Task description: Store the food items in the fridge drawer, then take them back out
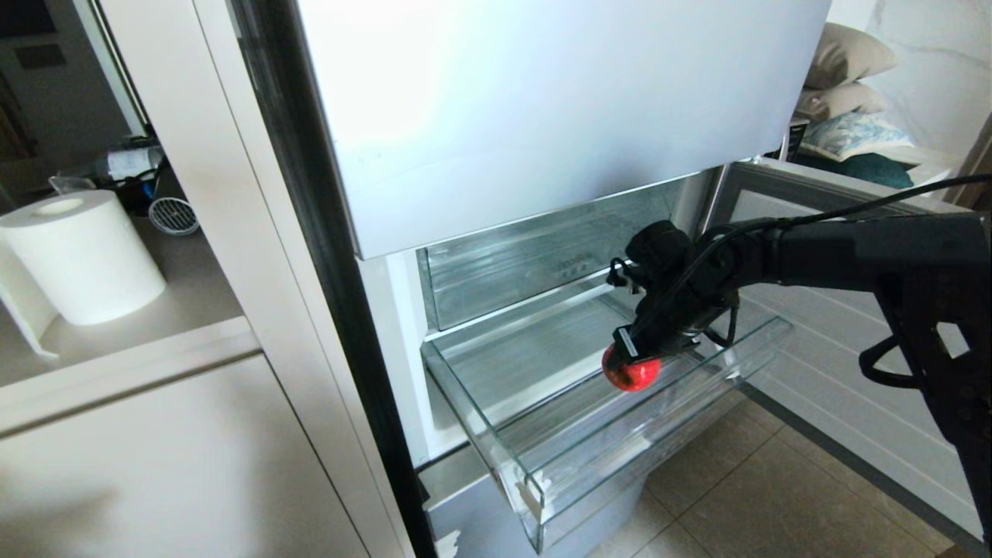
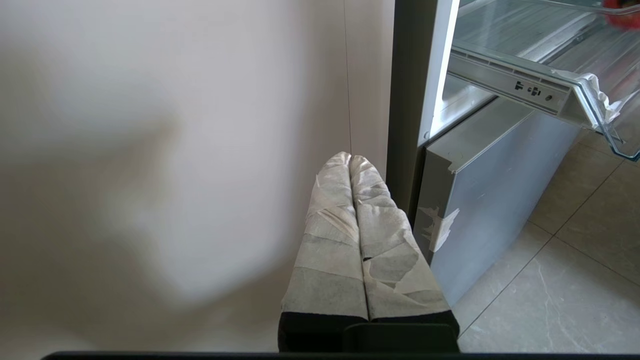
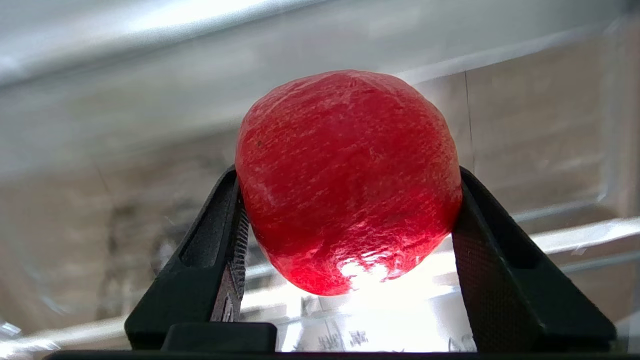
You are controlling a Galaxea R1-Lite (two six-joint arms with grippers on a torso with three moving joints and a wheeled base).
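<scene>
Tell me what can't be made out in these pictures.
- Second food item: in no view.
- Whether the red fruit rests on the drawer floor: right gripper hides its top in head view.
- Left gripper: absent from head view, seen only in its wrist view.

**Where everything sits around the fridge right now**

So my right arm reaches in from the right, and my right gripper [image 1: 637,358] hangs over the pulled-out fridge drawer [image 1: 542,473], roughly mid-drawer, toward its right half. One food item [image 3: 347,180] sits between my two fingers [image 3: 220,250], touching both. Behind the drawer, further inside the fridge, there's another clear bin [image 1: 511,263], and a closed door panel [image 1: 542,108] is above all of it. Left of the fridge there's a counter [image 1: 124,341] with a paper roll [image 1: 81,256] on it. My left gripper [image 2: 352,162] is down low beside the cabinet wall [image 2: 175,150], left of the fridge and below drawer level.
</scene>
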